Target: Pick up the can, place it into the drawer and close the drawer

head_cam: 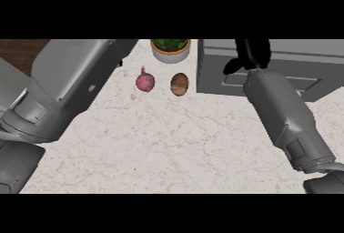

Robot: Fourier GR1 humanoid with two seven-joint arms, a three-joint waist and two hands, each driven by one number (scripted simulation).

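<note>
No can shows anywhere in the head view. A grey drawer unit (295,63) stands at the back right of the counter, its panelled front facing me. I cannot tell whether the drawer is open. My right hand (251,53) is over the unit's left part, fingers stretched away from me and thumb spread toward the lower left, with nothing visible in it. My right forearm runs from the lower right up to it. My left forearm fills the left side. Only a dark sliver of the left hand (121,62) shows past its end.
A reddish-purple vegetable (145,82) and a brown oval one (179,84) lie side by side on the marble counter (174,141), left of the drawer unit. A potted plant (170,49) stands behind them. Dark wood floor shows at the top left.
</note>
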